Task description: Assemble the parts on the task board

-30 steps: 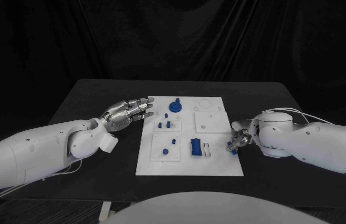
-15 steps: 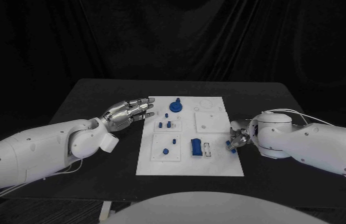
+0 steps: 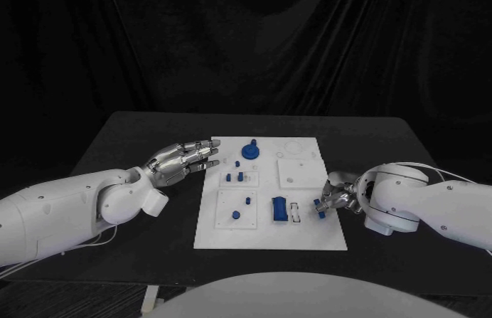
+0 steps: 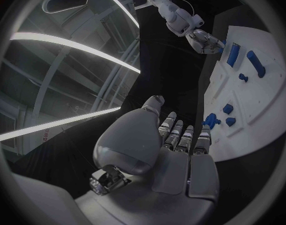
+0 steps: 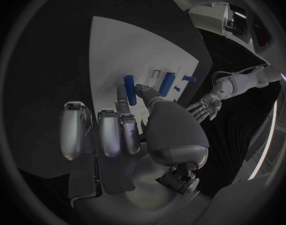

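Right hand (image 3: 336, 203): we see it pinching a small blue bar-shaped part (image 5: 129, 89) over the white task board (image 3: 269, 236).
Left hand (image 3: 185, 157): fingers apart, holding nothing.
Risk: we judge the part may slip or tilt.

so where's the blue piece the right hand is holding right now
In the head view the blue piece sits pinched in the right hand, over the white board's right edge, just right of the tall blue block.

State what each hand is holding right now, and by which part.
The right hand pinches a small blue part by its middle, over the task board's right edge. The left hand holds nothing.
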